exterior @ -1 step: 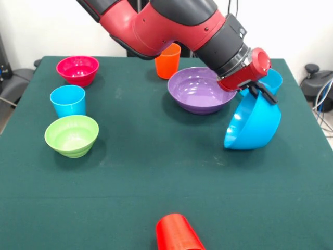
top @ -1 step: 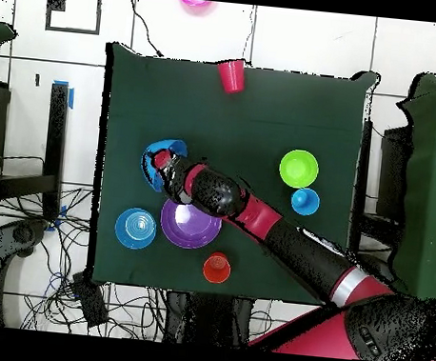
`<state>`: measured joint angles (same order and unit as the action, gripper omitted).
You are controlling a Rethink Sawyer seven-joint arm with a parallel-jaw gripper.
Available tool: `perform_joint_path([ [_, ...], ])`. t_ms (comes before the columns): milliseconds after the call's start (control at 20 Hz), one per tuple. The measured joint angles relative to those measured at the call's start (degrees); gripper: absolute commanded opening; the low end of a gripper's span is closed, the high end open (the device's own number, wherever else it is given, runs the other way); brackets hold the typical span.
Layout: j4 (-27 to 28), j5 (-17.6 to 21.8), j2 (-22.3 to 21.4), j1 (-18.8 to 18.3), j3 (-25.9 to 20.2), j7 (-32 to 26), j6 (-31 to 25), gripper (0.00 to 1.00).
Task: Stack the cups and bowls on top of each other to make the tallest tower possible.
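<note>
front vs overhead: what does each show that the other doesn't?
Front only: the crimson bowl, which the overhead does not show. Overhead only: a pink piece off the table at the top edge. Both: the gripper shut on the rim of the tilted blue bowl, the purple bowl, second blue bowl, lime bowl, light blue cup, orange cup, red cup.

you've got three cups (exterior @ -1 step: pixel 67 100) on the table — light blue, orange, red — and five bowls (exterior @ -1 step: pixel 200 89): crimson, lime green, purple, two blue. plus a pink bowl (top @ -1 step: pixel 194 5) off the table.
</note>
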<state>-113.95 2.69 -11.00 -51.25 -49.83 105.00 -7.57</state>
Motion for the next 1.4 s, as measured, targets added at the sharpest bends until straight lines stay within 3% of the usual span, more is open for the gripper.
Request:
perform_joint_path([
  [1400,2.3,0.0,-3.3,2.5,4.1,0.0,-16.5,0.0],
])
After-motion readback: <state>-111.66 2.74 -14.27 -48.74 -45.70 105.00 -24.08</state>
